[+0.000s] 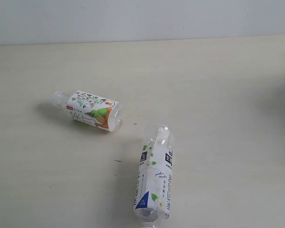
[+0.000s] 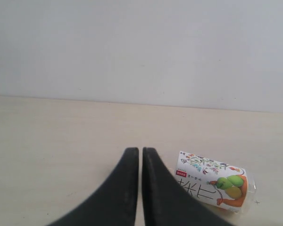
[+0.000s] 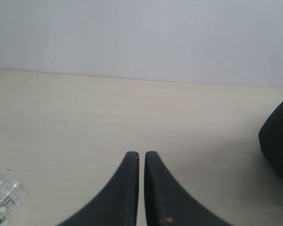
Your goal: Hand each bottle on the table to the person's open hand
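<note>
Two bottles lie on their sides on the table (image 1: 218, 95). The one with the white fruit-and-flower label (image 1: 89, 110) rests at the left of the exterior view, and it shows beside my left gripper (image 2: 140, 151) as a labelled bottle (image 2: 211, 181). Nearer the front lies the bottle with the white leafy label and blue patch (image 1: 154, 176); its clear end (image 3: 4, 197) peeks in at the edge of the right wrist view. Both grippers are shut with nothing between the fingers; the right gripper (image 3: 141, 155) hovers over bare tabletop. Neither gripper shows in the exterior view. The pink-peach and lime-green bottles and the person's open hand are out of view.
A pale wall (image 1: 142, 19) runs behind the table's far edge. A dark rounded shape (image 3: 278, 141) sits at the side of the right wrist view. Tiny dark specks (image 1: 118, 161) dot the tabletop.
</note>
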Controlling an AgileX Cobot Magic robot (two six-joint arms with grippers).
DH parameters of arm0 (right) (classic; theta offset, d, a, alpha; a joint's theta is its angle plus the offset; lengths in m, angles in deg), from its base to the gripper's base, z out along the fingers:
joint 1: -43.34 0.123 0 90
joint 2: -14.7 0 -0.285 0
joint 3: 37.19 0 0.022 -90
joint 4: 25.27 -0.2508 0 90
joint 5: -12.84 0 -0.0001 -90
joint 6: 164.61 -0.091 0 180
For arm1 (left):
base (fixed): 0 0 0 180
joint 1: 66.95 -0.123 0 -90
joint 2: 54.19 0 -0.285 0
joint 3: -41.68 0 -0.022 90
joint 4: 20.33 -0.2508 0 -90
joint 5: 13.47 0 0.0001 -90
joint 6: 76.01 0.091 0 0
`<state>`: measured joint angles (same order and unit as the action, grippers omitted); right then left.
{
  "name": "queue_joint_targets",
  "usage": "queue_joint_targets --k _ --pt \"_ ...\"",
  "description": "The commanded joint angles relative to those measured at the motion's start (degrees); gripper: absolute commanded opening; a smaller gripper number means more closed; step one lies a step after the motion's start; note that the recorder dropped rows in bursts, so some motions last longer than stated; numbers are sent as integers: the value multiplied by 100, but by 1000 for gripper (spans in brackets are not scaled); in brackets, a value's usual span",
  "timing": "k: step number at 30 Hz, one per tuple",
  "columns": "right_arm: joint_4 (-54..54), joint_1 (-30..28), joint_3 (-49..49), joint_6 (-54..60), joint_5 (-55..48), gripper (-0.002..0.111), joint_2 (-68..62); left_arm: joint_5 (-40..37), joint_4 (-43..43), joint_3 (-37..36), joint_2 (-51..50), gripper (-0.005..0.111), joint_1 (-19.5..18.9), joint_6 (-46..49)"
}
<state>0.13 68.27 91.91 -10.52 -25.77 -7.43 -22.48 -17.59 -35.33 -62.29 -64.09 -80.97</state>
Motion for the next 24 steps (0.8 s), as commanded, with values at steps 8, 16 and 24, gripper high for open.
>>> queue_joint_targets --k 8,16,24 --pt "26 -4 -20 -16 92 7 26 27 26 -21 31 5 12 26" --pt "500 -4 -291 -257 275 7 26 27 26 -21 31 5 12 26" --pt "661 -4 -596 -1078 571 7 26 27 26 -21 31 5 12 26"
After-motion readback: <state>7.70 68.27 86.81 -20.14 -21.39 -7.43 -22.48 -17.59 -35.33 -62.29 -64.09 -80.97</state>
